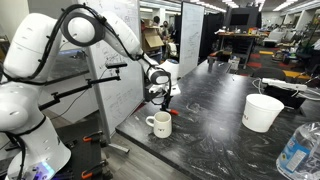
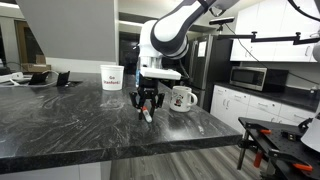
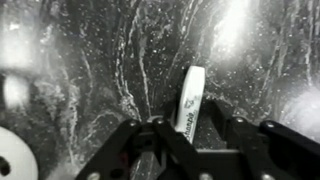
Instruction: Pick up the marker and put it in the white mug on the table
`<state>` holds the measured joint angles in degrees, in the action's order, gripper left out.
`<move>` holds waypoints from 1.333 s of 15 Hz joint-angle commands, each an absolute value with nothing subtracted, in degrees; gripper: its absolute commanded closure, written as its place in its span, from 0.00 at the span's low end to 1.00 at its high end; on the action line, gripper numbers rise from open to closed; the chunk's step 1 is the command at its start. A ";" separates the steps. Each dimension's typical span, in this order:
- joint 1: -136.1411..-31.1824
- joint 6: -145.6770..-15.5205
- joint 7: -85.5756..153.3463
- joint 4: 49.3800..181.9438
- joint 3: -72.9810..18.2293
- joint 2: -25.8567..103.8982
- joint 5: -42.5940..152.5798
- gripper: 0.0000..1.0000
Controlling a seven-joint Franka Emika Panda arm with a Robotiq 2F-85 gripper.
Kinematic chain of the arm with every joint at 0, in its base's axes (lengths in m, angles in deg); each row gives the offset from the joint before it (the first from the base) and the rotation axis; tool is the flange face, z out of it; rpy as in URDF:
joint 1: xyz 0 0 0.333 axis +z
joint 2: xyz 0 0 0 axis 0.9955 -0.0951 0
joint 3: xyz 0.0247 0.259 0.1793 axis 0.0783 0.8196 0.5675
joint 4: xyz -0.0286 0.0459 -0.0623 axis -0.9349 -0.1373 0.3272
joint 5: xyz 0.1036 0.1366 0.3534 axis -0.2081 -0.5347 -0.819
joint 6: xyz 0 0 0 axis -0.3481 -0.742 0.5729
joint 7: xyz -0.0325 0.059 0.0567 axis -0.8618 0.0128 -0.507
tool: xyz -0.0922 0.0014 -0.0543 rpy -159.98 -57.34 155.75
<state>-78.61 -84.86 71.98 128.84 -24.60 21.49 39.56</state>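
Observation:
The marker [image 3: 189,100] lies on the black marbled table [image 2: 70,125]. In the wrist view it looks pale with printed lettering. It runs lengthwise between the two black fingers of my gripper [image 3: 192,128]. In an exterior view its red end [image 2: 149,116] shows just under the gripper [image 2: 147,102]. The gripper is open and lowered to the tabletop, straddling the marker; a gap shows on one side of it. The white mug [image 1: 160,124] with a loop handle stands upright close beside the gripper [image 1: 163,98], and it also shows in the other exterior view [image 2: 182,98].
A larger handleless white tub [image 1: 263,112] stands further along the table [image 2: 112,77]. A clear plastic bottle [image 1: 298,150] is at the near corner. The table edge [image 2: 200,140] runs close to the gripper and mug. A white rounded shape [image 3: 12,160] shows at the wrist view's lower left.

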 commanded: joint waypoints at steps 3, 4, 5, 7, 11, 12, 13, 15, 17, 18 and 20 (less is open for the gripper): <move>-78.19 -85.55 70.11 133.38 -25.25 24.81 38.43 0.97; -78.10 -85.07 70.25 133.45 -25.37 25.14 38.66 0.94; -78.48 -84.03 69.33 133.33 -25.13 25.60 38.60 0.94; -78.83 -81.30 67.64 132.49 -25.24 26.28 39.15 0.94; -81.44 -71.07 61.01 128.96 -24.94 28.58 38.71 0.94; -82.22 -67.88 59.17 127.69 -24.97 29.03 38.75 0.94; -83.18 -64.72 57.21 126.16 -25.00 29.29 38.56 0.94; -84.79 -58.99 53.93 122.96 -25.21 29.53 38.44 0.94; -85.91 -54.62 51.97 119.83 -25.55 29.09 38.75 0.94; -86.45 -52.33 50.97 118.44 -25.60 28.76 38.70 0.94; -87.13 -47.14 49.94 116.40 -25.83 28.43 39.04 0.94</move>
